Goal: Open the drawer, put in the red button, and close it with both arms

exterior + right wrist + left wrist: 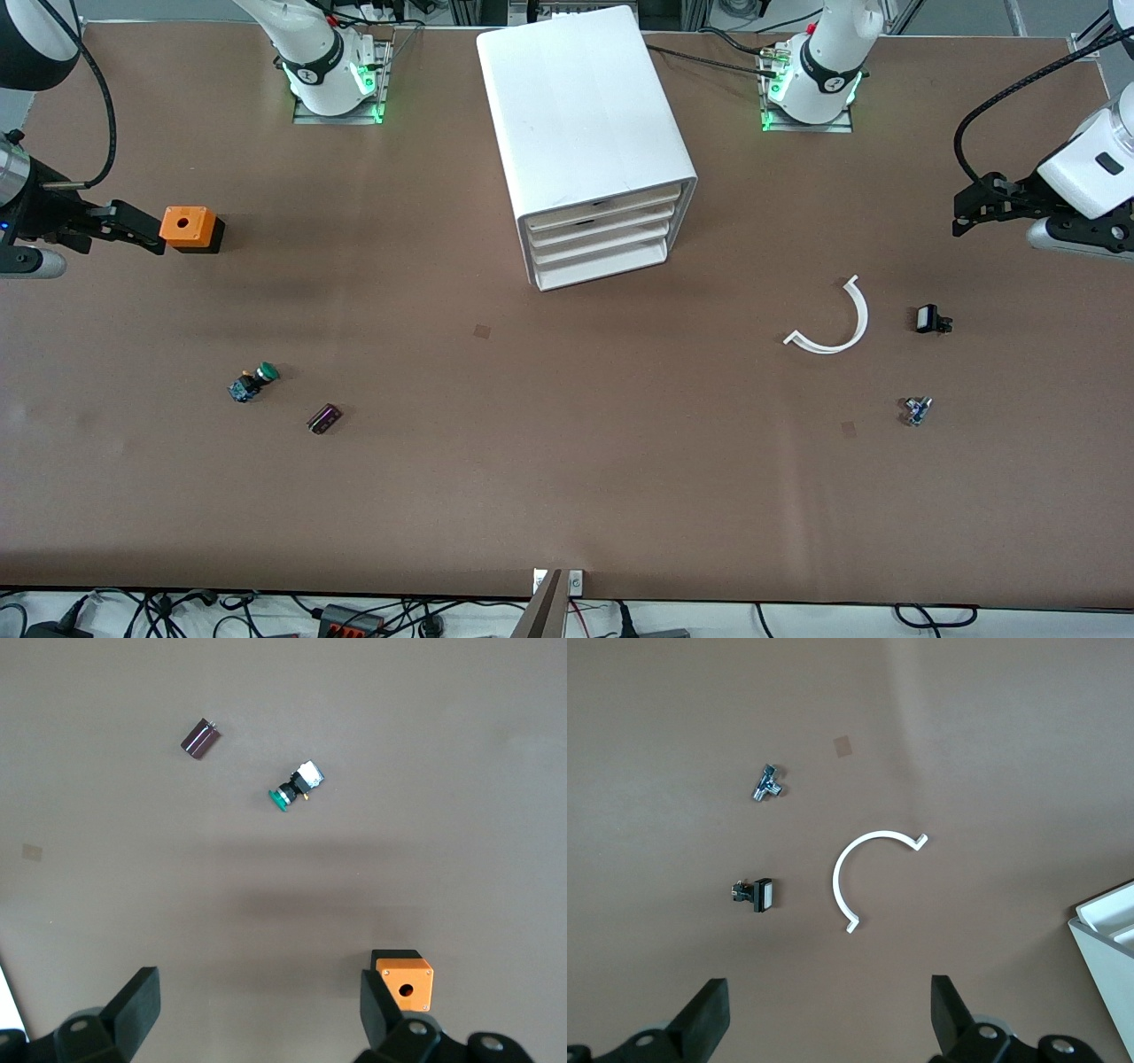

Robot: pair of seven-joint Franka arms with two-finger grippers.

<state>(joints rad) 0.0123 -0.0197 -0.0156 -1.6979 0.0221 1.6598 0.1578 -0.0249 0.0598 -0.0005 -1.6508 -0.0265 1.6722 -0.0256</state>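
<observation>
Front view: cabinet [585, 133] drawers' interiors hidden.

Brown table [567, 496] w/ cabinet [585, 133], orange box [188, 228], small parts.

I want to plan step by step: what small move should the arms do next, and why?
Probably move the left gripper toward the front of the cabinet. Its drawers all look shut, so opening one comes first. Both grippers are open and empty: the left over its arm's end of the table, the right gripper beside the orange box.
</observation>
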